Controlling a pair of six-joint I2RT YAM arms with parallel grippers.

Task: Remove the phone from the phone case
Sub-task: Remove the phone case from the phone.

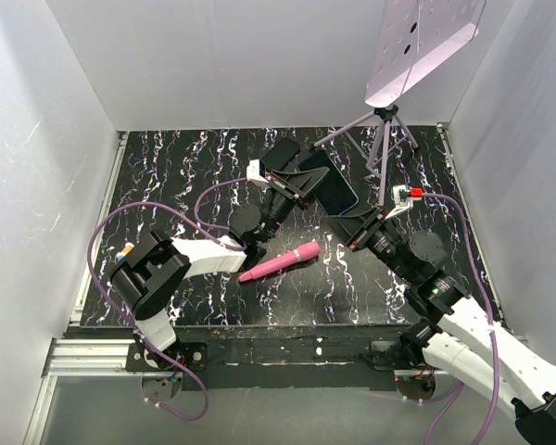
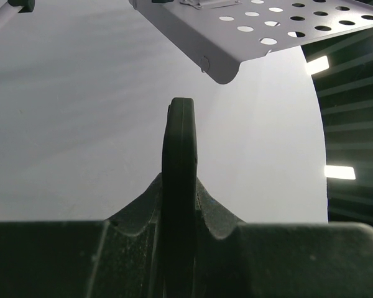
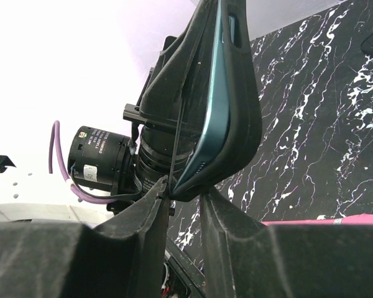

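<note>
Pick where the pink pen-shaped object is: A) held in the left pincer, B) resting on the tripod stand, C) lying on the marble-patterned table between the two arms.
C: the pink pen-shaped object lies flat on the table, apart from either pincer, which meet at the phone in its case.

Plenty of open tabletop [image 1: 167, 176] far left. Blocked far right by the tripod [image 1: 382, 139] and its perforated plate [image 1: 424, 42] overhead; pink pen [image 1: 280, 261] lying near centre, walled in on three sides.

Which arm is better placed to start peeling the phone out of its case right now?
The right. The left hand is clamped on the case's far edge, steadying it. The right hand sits at the lower corner, where the phone already shows a gap.
</note>
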